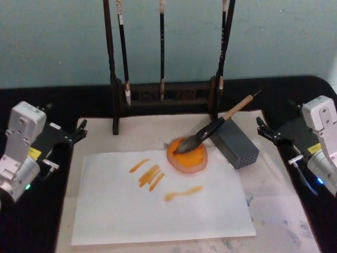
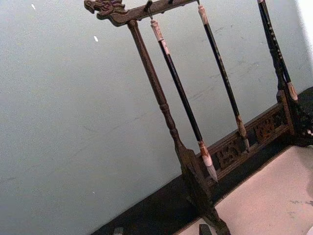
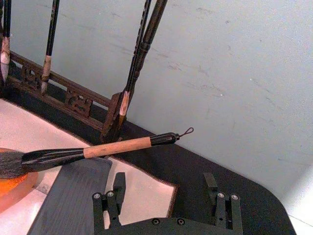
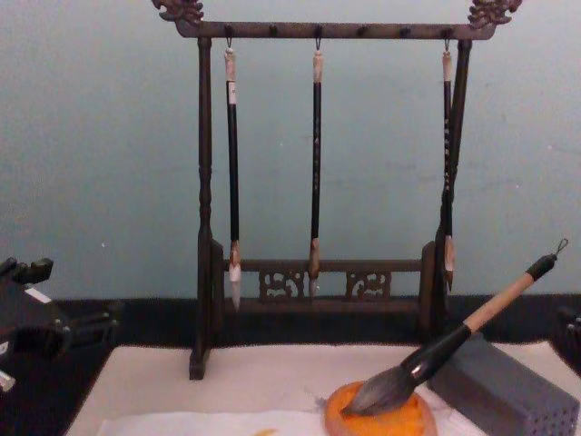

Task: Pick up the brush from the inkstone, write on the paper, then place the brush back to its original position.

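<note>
The brush (image 1: 216, 126) lies free, its dark bristles on the round orange inkstone (image 1: 192, 161) and its tan handle leaning up and right across a grey block (image 1: 239, 145). In the chest view the brush (image 4: 454, 341) slants up from the inkstone (image 4: 381, 422). The white paper (image 1: 158, 211) lies in front of the dish and carries several orange strokes. My left gripper (image 1: 78, 133) stands open at the mat's left edge, well away from the brush. My right gripper (image 1: 268, 132) stands open just right of the block; in the right wrist view its fingers (image 3: 119, 186) are spread with nothing between them, in front of the brush handle (image 3: 112, 147).
A dark wooden rack (image 1: 163, 95) with three thin hanging brushes (image 4: 316, 154) stands across the back of the cream mat (image 1: 279, 211). The grey block (image 4: 508, 386) sits right of the dish. Black table borders the mat on both sides, with a pale wall behind.
</note>
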`<action>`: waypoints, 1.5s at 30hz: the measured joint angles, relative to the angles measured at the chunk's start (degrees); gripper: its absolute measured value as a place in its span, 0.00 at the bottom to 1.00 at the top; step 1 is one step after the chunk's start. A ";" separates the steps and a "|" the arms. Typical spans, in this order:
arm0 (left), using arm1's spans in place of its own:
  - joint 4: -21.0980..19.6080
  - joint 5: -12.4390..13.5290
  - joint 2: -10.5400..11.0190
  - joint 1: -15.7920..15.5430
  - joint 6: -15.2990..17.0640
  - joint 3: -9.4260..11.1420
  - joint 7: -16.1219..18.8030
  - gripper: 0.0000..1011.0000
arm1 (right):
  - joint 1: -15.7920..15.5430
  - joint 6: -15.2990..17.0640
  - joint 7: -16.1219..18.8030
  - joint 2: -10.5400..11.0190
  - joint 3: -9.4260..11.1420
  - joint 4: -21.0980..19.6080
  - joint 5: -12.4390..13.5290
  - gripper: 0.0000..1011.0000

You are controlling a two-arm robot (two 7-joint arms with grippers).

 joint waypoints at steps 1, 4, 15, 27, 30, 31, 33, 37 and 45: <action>0.00 0.00 0.00 0.00 0.00 0.00 0.00 0.99 | 0.00 0.00 0.00 0.00 0.00 0.00 0.00 0.99; 0.00 0.00 0.00 0.00 0.00 0.00 0.00 0.99 | 0.00 0.00 -0.02 0.00 0.00 0.00 -0.02 0.99; 0.00 0.00 0.00 0.00 0.00 0.00 0.00 0.99 | 0.00 -0.01 -0.02 0.00 0.00 -0.04 -0.07 0.99; 0.00 0.00 0.00 0.00 0.00 0.00 0.00 0.99 | 0.00 -0.01 -0.03 0.00 0.00 -0.04 -0.07 0.99; 0.00 0.00 0.00 0.00 0.00 0.00 0.00 0.99 | 0.00 0.00 -0.02 0.00 0.00 -0.04 -0.07 0.99; 0.00 0.00 0.00 0.00 0.00 0.00 0.00 0.99 | 0.00 -0.01 -0.02 0.00 0.00 -0.04 -0.07 0.99; 0.00 0.00 0.00 0.00 0.00 0.00 0.00 0.99 | 0.00 0.00 -0.03 0.00 0.00 -0.04 -0.07 0.99; 0.00 0.00 0.00 0.00 0.00 0.00 0.00 0.99 | 0.00 0.00 -0.02 0.00 0.00 -0.04 -0.07 0.99; 0.00 0.00 0.00 0.00 0.00 0.00 0.00 0.99 | 0.00 0.00 -0.02 0.00 0.00 -0.04 -0.07 0.99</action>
